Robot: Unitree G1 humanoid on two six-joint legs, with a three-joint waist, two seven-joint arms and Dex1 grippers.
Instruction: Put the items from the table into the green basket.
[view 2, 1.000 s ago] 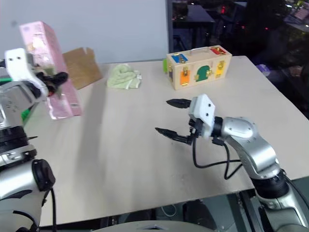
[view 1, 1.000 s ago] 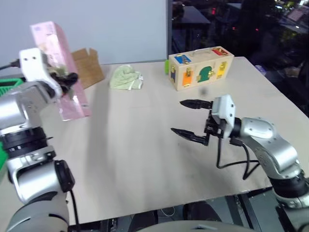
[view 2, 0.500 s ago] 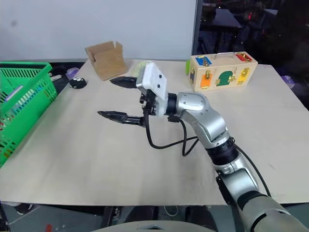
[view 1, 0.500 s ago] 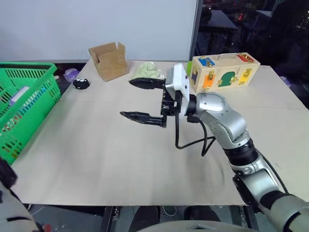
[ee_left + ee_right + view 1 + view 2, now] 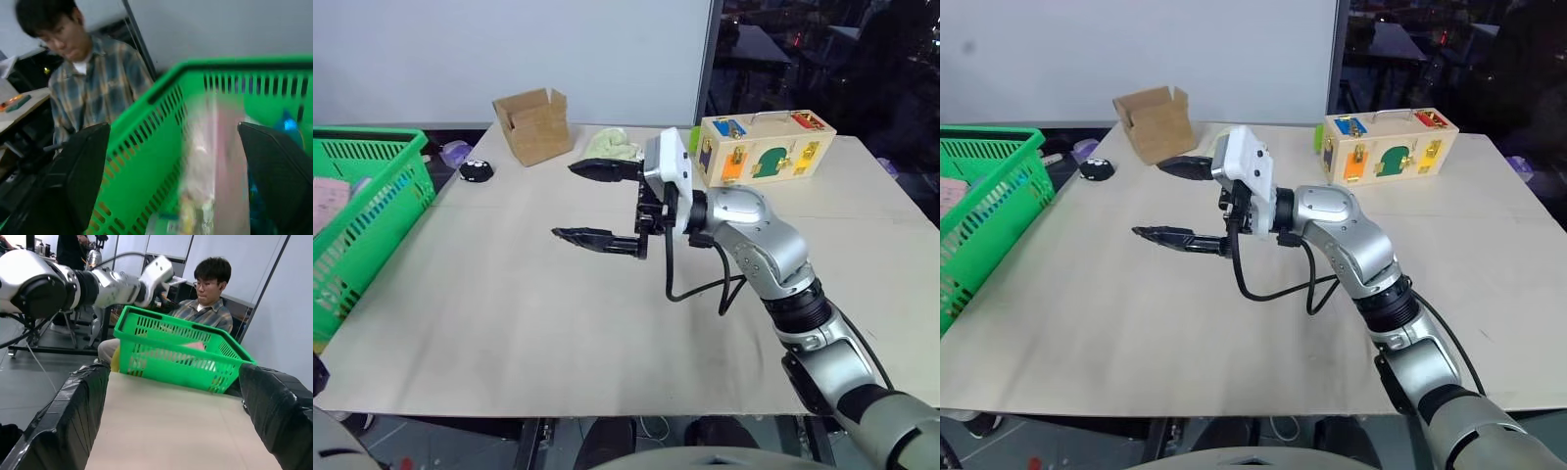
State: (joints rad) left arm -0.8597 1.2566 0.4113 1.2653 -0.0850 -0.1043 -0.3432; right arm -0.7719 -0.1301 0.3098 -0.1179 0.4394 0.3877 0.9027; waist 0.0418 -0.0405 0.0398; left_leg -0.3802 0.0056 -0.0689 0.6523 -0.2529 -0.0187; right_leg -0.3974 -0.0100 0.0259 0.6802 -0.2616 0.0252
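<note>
The green basket (image 5: 362, 211) stands off the left edge of the table (image 5: 509, 323), beside it rather than on it. Inside it the pink carton (image 5: 215, 161) shows as a blurred pink slab between the lattice walls, and a bit of blue shows in the far corner of the basket, too small to name. The left claw (image 5: 176, 166) is above the basket's open top with its black fingers (image 5: 78, 171) spread wide, pinching nothing. A person in a plaid shirt (image 5: 208, 303) sits just behind the basket.

The right claw (image 5: 592, 203) is over the middle of the table, pointing left, its two fingers spread apart and empty.

At the far edge of the table a brown cardboard box (image 5: 534, 123) stands open, with a crumpled pale green cloth (image 5: 612, 145) to its right and a wooden latch box (image 5: 767, 145) further right. A small dark object (image 5: 476, 170) lies near the far left corner.
</note>
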